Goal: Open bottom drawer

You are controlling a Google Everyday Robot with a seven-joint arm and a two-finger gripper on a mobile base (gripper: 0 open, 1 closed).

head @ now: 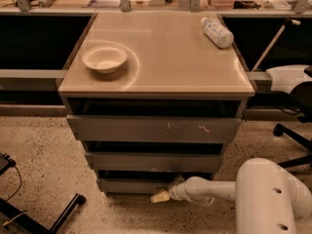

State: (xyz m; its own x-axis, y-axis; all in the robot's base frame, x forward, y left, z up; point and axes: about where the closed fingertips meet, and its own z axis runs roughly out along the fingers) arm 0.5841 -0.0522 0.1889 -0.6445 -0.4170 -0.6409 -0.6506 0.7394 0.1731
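The cabinet has three grey drawer fronts. The bottom drawer [131, 185] is the lowest, a plain handleless front close to the floor, with a dark gap above it. My white arm reaches in from the lower right. My gripper [162, 195] is low at the bottom drawer's middle, its pale tip just below and in front of the drawer's lower edge. The top front [153, 128] carries white scratches. The middle front [151, 162] sits between them.
A white bowl [105, 58] and a lying plastic bottle [217, 32] rest on the cabinet top [161, 48]. A chair base [292, 135] stands at the right. Black legs and a cable [29, 211] lie on the speckled floor at the lower left.
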